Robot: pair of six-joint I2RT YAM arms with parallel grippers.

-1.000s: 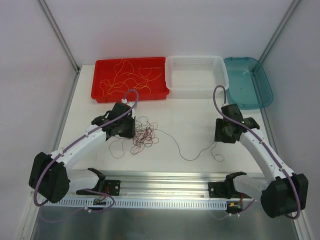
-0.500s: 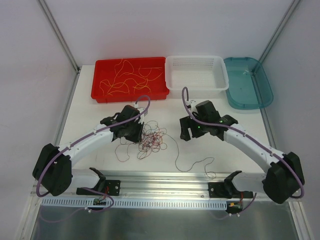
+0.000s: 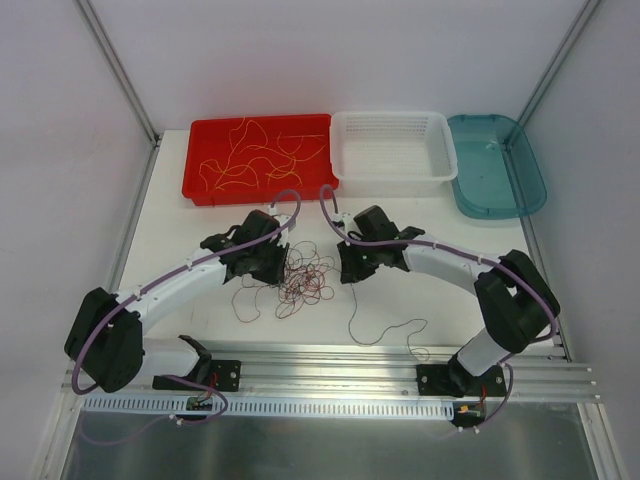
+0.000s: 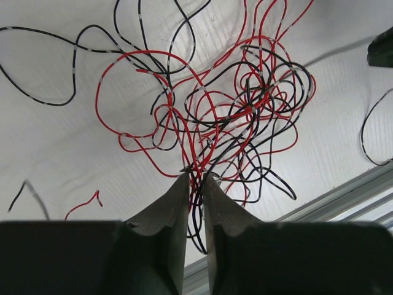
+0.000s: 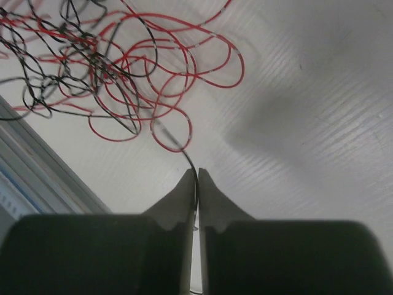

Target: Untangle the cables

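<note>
where cables (image 3: 305,273) clump, left jaws and right jaws each clamp strand.

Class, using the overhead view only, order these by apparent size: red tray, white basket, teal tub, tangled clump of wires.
1. red tray, largest.
2. white basket and teal tub: too alike to rank.
3. tangled clump of wires, smallest.

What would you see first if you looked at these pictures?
A messy tangle of red and black cables lies in the middle of the white table, with the left gripper and right gripper each pinching strands at its sides. Behind it, a bright red tray holds curly yellow wires.
</note>
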